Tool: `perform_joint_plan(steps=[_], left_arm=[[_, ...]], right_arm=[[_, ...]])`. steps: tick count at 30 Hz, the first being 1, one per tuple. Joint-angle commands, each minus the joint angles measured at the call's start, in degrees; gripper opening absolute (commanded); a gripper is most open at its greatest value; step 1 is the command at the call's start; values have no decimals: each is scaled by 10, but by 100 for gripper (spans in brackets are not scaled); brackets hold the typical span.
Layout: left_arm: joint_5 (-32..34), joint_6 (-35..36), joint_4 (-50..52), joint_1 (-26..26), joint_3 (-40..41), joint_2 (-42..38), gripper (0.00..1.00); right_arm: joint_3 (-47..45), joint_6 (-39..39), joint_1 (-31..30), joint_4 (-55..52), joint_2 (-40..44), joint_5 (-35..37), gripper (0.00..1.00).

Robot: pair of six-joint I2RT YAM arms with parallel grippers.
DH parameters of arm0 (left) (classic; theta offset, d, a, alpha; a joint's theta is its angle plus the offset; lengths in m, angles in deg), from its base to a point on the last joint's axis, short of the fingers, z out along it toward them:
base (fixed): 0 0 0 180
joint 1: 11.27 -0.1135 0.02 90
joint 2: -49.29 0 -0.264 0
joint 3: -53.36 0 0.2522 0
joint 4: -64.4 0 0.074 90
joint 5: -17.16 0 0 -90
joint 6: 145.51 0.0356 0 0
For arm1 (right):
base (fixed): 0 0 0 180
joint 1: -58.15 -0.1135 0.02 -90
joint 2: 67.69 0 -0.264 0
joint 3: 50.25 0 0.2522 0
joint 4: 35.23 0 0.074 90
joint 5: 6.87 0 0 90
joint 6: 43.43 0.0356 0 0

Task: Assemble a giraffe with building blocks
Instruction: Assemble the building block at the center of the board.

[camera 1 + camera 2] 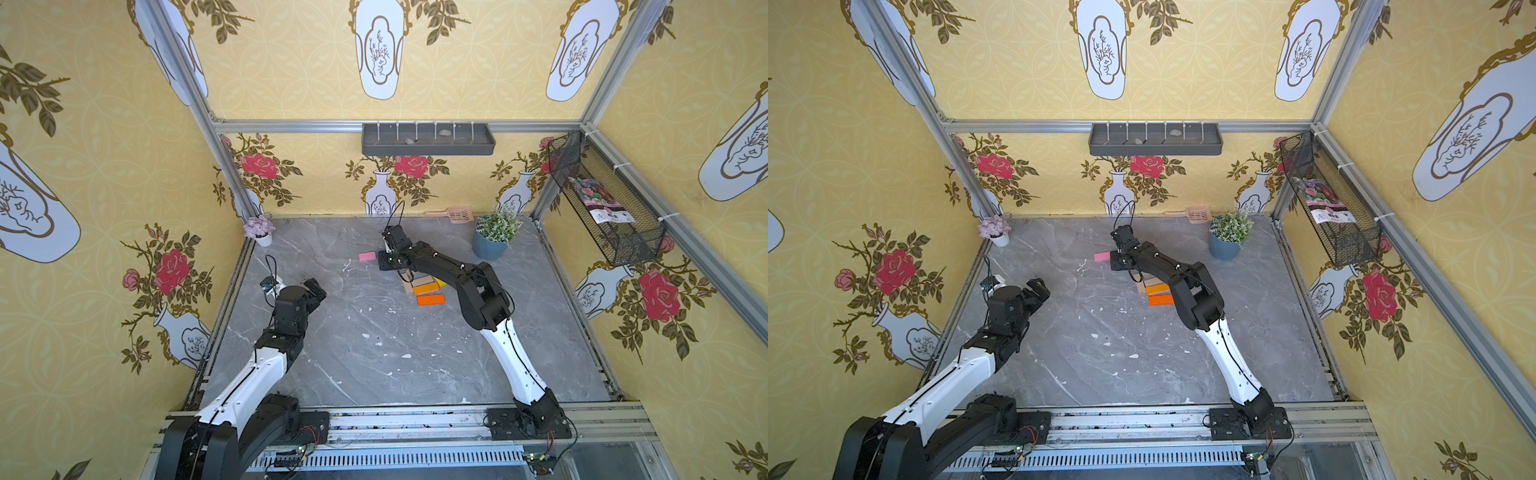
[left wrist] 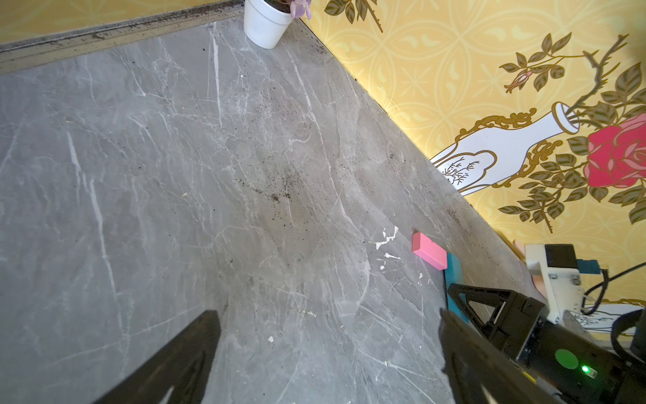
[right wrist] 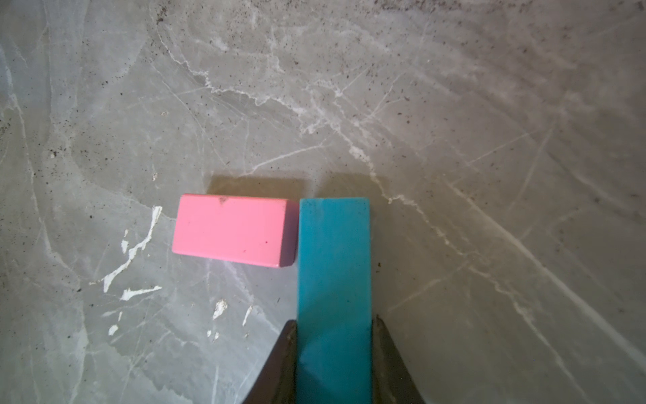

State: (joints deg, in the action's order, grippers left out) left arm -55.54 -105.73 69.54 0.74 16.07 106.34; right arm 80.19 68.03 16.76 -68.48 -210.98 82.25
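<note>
A pink block (image 3: 232,230) lies flat on the grey marble table (image 1: 374,340), seen in both top views (image 1: 367,256) (image 1: 1101,257). Right beside it, with a thin gap, is a blue block (image 3: 334,280), and my right gripper (image 3: 334,325) is shut on its long sides. In the top views the right gripper (image 1: 388,261) (image 1: 1121,261) hides the blue block. Beside that arm sit two orange blocks (image 1: 431,299) (image 1: 426,289), a yellow one (image 1: 440,283) and a tan one (image 1: 409,286), close together. My left gripper (image 1: 316,291) (image 2: 328,314) is open and empty at the table's left.
A blue pot with a green plant (image 1: 492,237) stands at the back right, and a white pot with purple flowers (image 1: 259,230) at the back left. A pink scoop (image 1: 455,215) lies against the back wall. A wire basket (image 1: 602,203) hangs on the right wall.
</note>
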Motion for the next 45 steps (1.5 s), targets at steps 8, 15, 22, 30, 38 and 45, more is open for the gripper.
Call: perform_joint_plan(steps=[8, 15, 22, 30, 38, 45], left_arm=[[-1, -3, 1, -1, -2, -5, 99], [-2, -3, 1, -1, -2, -7, 99], [-2, -3, 2, 0, -3, -9, 99], [-3, -3, 3, 0, -3, -10, 99], [-1, -3, 4, -1, -2, -13, 99], [0, -2, 5, 0, -3, -12, 99]], right_arm=[[9, 17, -8, -39, -13, 10, 19], [3, 17, -10, -40, -10, 13, 20], [2, 21, -13, -38, -12, 10, 20], [-3, 23, -18, -38, -11, 13, 20], [-13, 29, -22, -38, -6, 25, 21], [-18, 33, -22, -33, -1, 24, 35]])
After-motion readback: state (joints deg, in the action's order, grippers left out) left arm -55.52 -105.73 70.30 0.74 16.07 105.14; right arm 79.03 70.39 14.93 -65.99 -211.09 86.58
